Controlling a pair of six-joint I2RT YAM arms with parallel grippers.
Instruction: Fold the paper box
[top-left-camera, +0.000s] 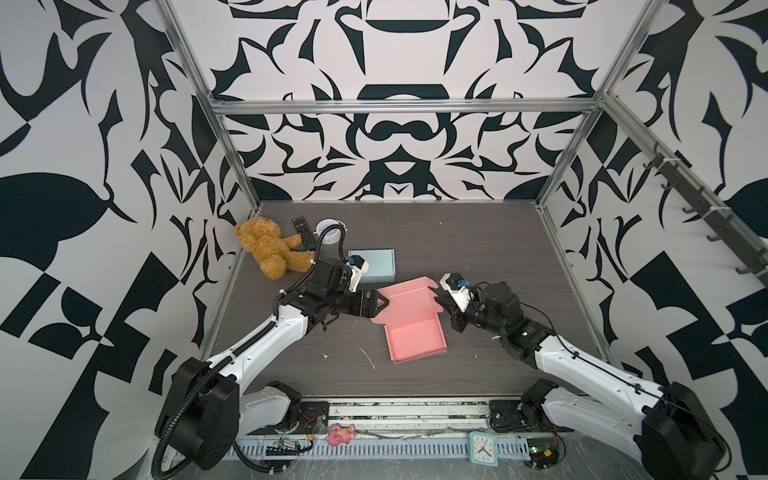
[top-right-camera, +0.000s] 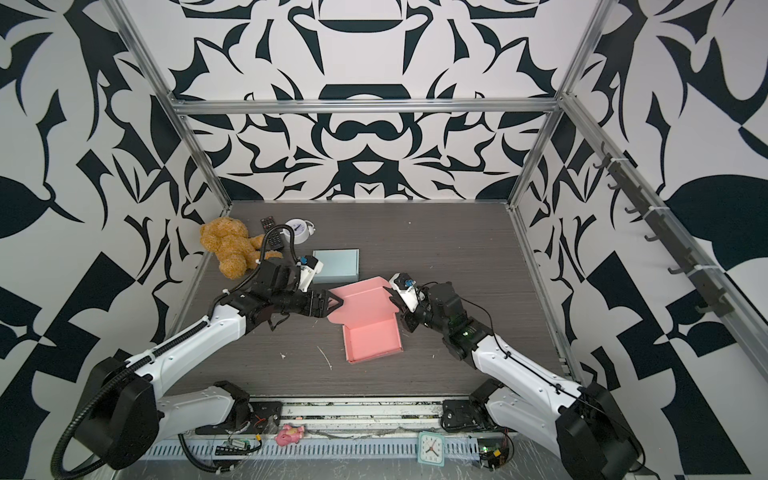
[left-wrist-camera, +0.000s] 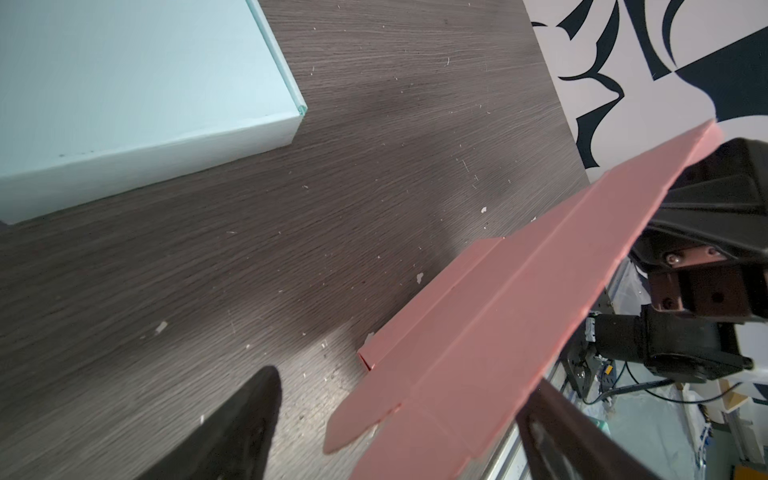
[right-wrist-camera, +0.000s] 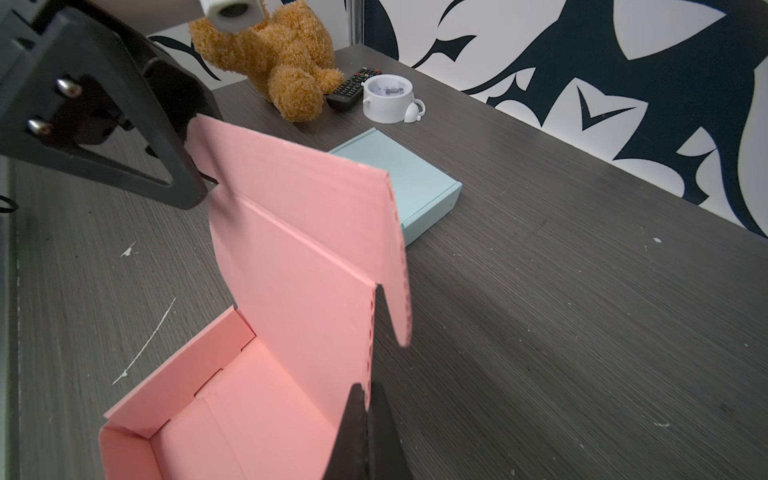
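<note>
A: How do the left fingers (top-left-camera: 379, 304) stand?
B: Spread wide, with the raised lid (top-left-camera: 409, 296) at its left edge between them.
A: And the paper box (top-left-camera: 415, 338)?
B: Pink, mid-counter (top-left-camera: 478, 257), tray open, near a pale blue box (top-left-camera: 374, 264).
A: The right fingers (right-wrist-camera: 365, 432)?
B: Pinched on the lid's right edge.

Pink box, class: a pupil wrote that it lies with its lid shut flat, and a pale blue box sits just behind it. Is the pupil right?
Not quite. The pink box has its lid raised, leaving it open, as the right wrist view shows. The pale blue box does sit just behind it.
</note>
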